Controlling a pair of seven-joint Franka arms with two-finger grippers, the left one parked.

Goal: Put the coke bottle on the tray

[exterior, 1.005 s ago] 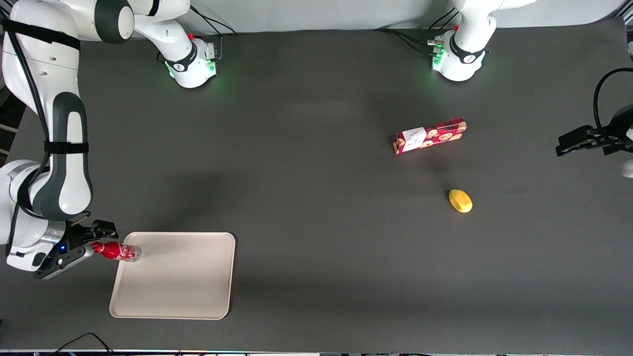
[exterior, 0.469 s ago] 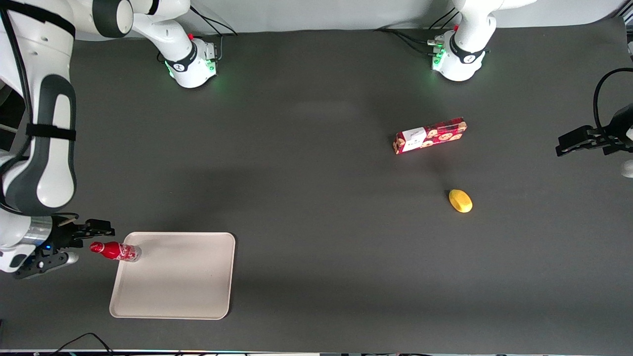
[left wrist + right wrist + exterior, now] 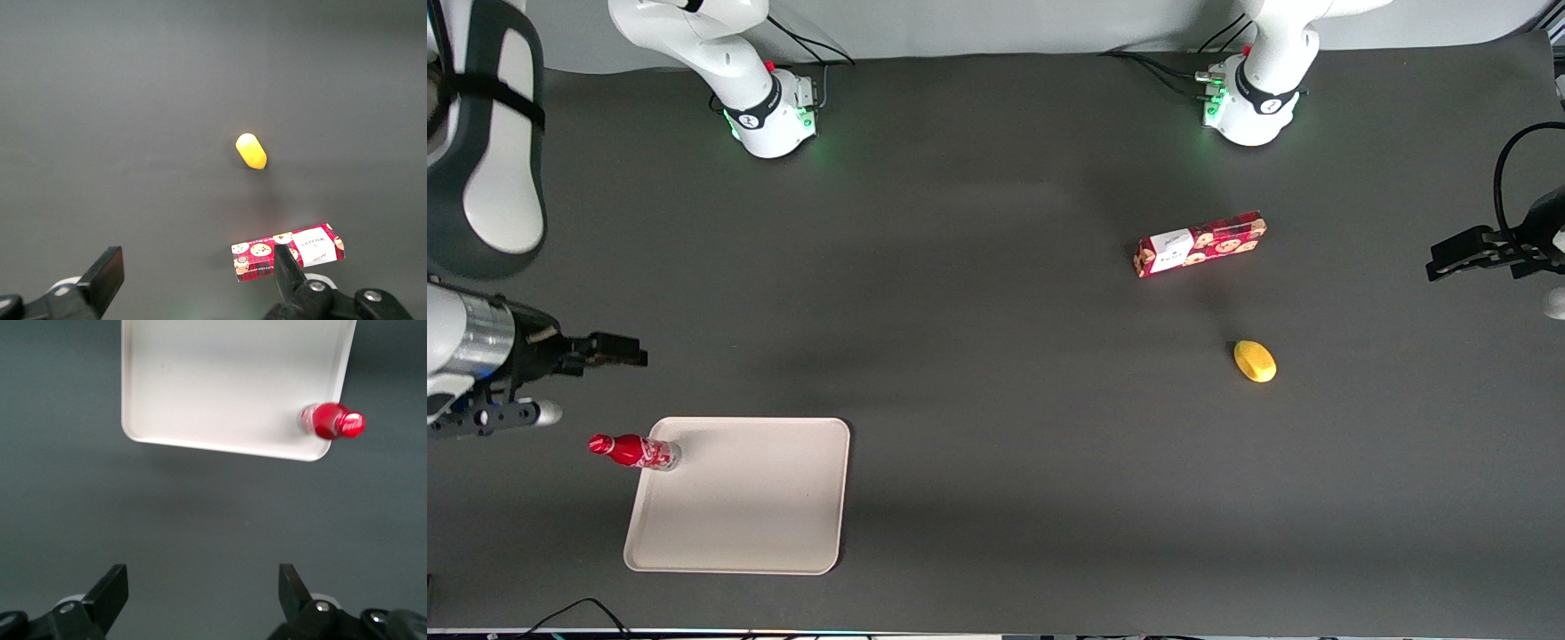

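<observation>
The coke bottle [image 3: 636,452], small and red with a red cap, stands upright in the tray's [image 3: 756,498] corner that lies farther from the front camera, at the working arm's end. The tray is a large beige rectangle with a low rim. My right gripper [image 3: 591,382] is open and empty, raised above the table, apart from the bottle and a little farther from the front camera than it. In the right wrist view the gripper [image 3: 202,577] hangs over bare mat, and the bottle [image 3: 331,421] stands just inside the tray's [image 3: 233,373] rounded corner.
A long red cookie box [image 3: 1199,244] and a yellow oval object [image 3: 1255,361] lie toward the parked arm's end of the table; both also show in the left wrist view, the box [image 3: 288,252] and the yellow object [image 3: 251,151]. The arm bases [image 3: 769,116] stand along the table's back edge.
My gripper opened off the bottle's cap, then rose and drew away from the tray. The bottle stayed standing in the tray's corner.
</observation>
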